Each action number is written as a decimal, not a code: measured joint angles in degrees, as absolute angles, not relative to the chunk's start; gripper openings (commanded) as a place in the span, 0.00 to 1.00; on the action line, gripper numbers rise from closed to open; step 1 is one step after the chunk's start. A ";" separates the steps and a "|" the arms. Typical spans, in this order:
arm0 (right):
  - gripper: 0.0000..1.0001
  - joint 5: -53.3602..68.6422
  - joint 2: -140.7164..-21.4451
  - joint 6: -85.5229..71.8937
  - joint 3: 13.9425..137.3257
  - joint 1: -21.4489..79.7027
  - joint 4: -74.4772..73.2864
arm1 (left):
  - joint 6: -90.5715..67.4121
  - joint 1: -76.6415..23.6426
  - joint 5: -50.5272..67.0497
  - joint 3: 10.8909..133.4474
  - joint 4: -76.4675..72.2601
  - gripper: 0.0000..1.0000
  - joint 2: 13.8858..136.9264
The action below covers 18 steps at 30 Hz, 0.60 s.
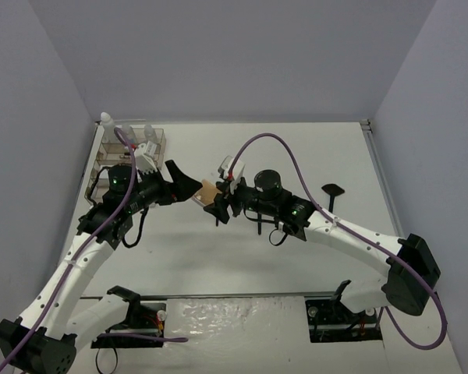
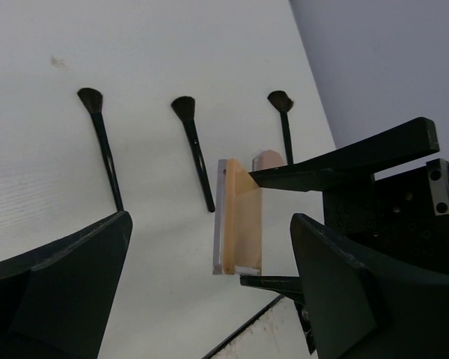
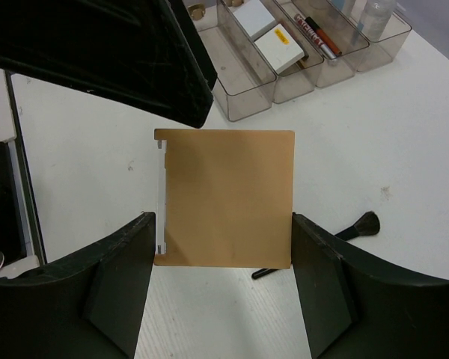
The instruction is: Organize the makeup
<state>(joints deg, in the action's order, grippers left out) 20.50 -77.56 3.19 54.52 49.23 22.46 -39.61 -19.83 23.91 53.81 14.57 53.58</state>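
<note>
right jaws pinching tan compact (image 3: 228,198) | left jaws spread | organizer tray (image 3: 243,93): white pads (image 3: 282,46), lip tubes (image 3: 314,34), bottle (image 3: 376,15)

I am seeing the white table (image 1: 312,164) filling most of the overhead view, with pale grey-violet walls (image 1: 234,54) closing it in at nine, twelve and three o'clock. A clear smoky organizer tray (image 1: 157,134) is sitting at about ten o'clock on it, its compartments running side by side. A mottled strip (image 1: 234,312) is lying along the six o'clock edge. A faint smudge (image 2: 57,62) is showing at eleven o'clock in my left wrist view.
</note>
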 measured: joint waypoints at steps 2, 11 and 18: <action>0.09 20.49 -77.05 2.82 53.64 49.23 23.28 | -40.94 -20.04 25.40 53.72 13.80 0.77 53.57; 0.10 20.67 -76.40 1.49 52.32 49.23 26.20 | -43.94 -21.81 28.64 51.39 12.62 0.60 53.63; 0.13 21.39 -76.38 1.23 52.07 49.23 26.89 | -44.60 -22.86 28.70 51.36 12.01 0.29 54.90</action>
<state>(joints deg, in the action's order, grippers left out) 21.39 -76.38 1.23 52.07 49.23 26.89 -44.60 -22.86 28.70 51.36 12.01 54.90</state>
